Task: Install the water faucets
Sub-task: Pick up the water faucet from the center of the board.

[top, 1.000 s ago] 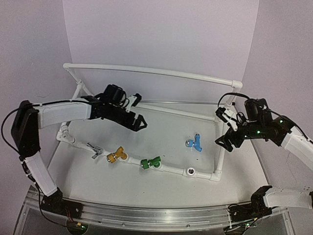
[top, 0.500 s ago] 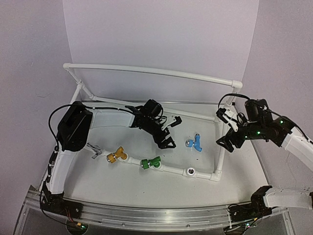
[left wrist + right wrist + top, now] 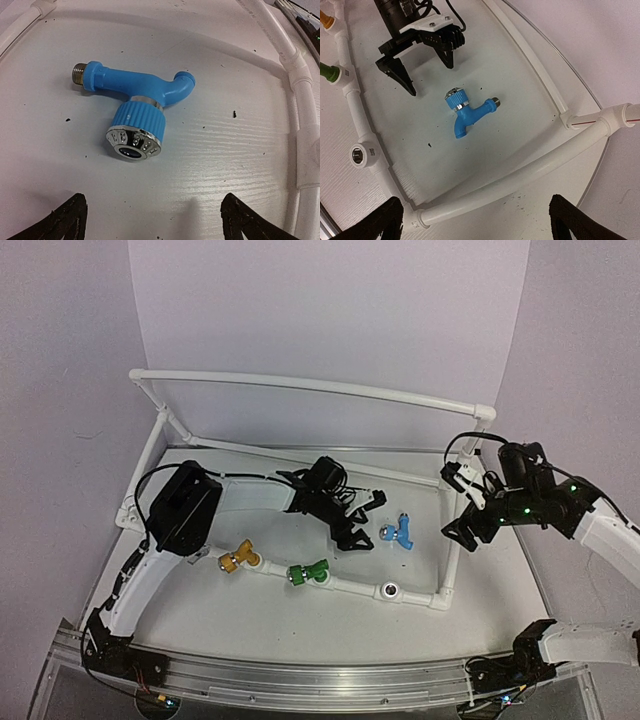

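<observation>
The blue faucet [image 3: 398,531] lies loose on the white board inside the pipe frame. My left gripper [image 3: 365,522] is open just left of it and touches nothing. In the left wrist view the blue faucet [image 3: 135,100] lies on its side ahead of my open fingertips [image 3: 65,220]. The yellow faucet [image 3: 238,558] and green faucet [image 3: 308,573] sit on the front pipe. The silver faucet is hidden behind my left arm. My right gripper [image 3: 458,508] is open and empty over the frame's right pipe. Its view shows the blue faucet [image 3: 467,112] and the left gripper [image 3: 431,76].
The white PVC pipe frame [image 3: 310,387] rings the board, with a raised back rail. A white tee fitting with a round opening [image 3: 390,590] sits on the front pipe right of the green faucet, and it also shows in the right wrist view [image 3: 359,155].
My left arm has swung from the back left of the frame rightwards and down to the blue faucet, still open. The right arm has not moved.
</observation>
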You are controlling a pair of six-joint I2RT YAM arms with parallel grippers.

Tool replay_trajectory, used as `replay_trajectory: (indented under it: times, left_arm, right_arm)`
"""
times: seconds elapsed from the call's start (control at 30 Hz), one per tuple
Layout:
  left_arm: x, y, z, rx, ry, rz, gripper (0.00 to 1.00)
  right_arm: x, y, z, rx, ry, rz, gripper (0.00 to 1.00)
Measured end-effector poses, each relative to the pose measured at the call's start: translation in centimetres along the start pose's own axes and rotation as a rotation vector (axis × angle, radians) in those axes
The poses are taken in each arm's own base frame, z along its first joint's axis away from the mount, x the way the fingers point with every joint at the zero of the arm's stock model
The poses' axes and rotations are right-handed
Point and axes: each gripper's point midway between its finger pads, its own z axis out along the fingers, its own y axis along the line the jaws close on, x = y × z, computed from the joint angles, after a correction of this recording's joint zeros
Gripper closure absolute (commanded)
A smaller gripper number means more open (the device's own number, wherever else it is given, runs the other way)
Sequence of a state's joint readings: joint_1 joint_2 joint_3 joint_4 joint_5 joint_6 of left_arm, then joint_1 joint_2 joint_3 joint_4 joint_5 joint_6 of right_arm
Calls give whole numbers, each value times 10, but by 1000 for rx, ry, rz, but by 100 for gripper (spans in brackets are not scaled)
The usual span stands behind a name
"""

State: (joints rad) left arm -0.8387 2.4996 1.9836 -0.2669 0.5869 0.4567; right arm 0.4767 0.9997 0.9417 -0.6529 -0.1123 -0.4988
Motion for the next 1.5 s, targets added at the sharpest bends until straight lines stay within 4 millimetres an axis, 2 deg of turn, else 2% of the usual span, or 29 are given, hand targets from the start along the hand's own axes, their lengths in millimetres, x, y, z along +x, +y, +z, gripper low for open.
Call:
replay_trajectory:
  times: [0.33,0.77,0.9,1.03,1.27,1.5]
  left_arm:
    - [3,-1,32,41,-41,26,13]
    - [-13,6,47,27,-101,72,25]
    - [-18,8,52,21,-114,90,33]
    - [-17,5,57,25,-117,104,46]
    - [-17,-4,63,30,-144,142,64]
    - [-14,-12,59,20,-149,151,84]
  right_arm:
    - [2,1,4,-7,15,1,2]
    - [5,-2,4,12,29,-23,2]
    - [10,-4,4,24,54,-47,2]
    - [16,-5,6,34,77,-72,2]
    - [32,-7,23,40,172,-86,2]
    - [42,-13,28,88,207,-85,2]
